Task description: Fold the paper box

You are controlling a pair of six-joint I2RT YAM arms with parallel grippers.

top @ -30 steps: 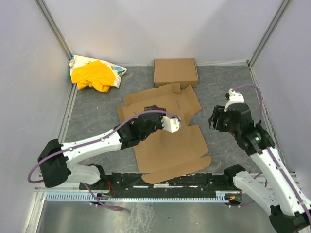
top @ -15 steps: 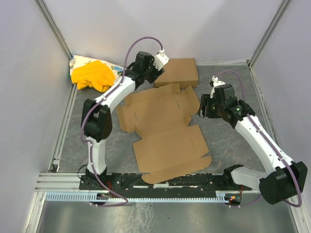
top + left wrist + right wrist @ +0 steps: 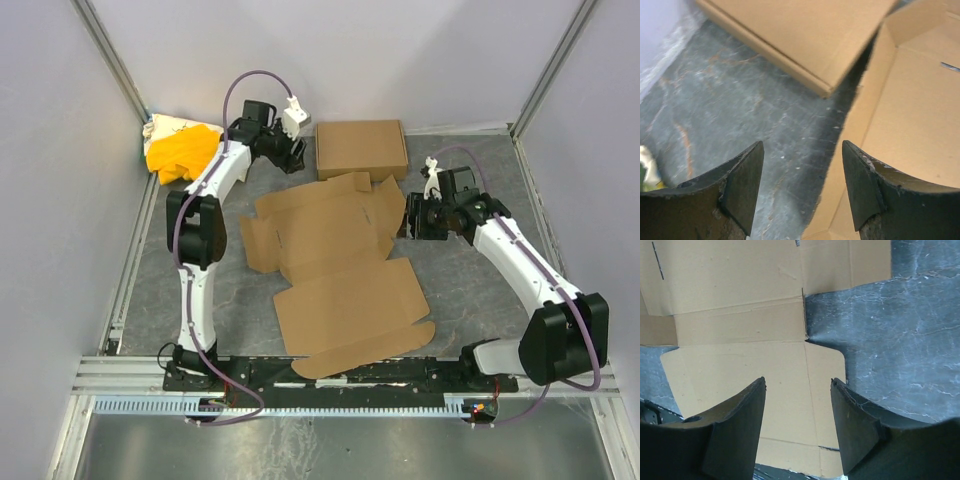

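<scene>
The paper box (image 3: 335,265) lies as a wide flat brown sheet with creased panels and flaps in the middle of the table; it also shows in the right wrist view (image 3: 740,330) and at the right of the left wrist view (image 3: 920,120). My left gripper (image 3: 292,152) is open and empty above the table by the sheet's far left edge (image 3: 802,165). My right gripper (image 3: 410,222) is open and empty, hovering at the sheet's right flap (image 3: 798,405).
A neat shallow brown carton (image 3: 361,148) sits at the back, also in the left wrist view (image 3: 805,35). A yellow cloth bundle (image 3: 185,152) lies in the back left corner. Grey walls enclose the table on three sides.
My left arm swung from the sheet's middle to the far back left, near the carton. My right gripper moved left toward the sheet's right flap.
</scene>
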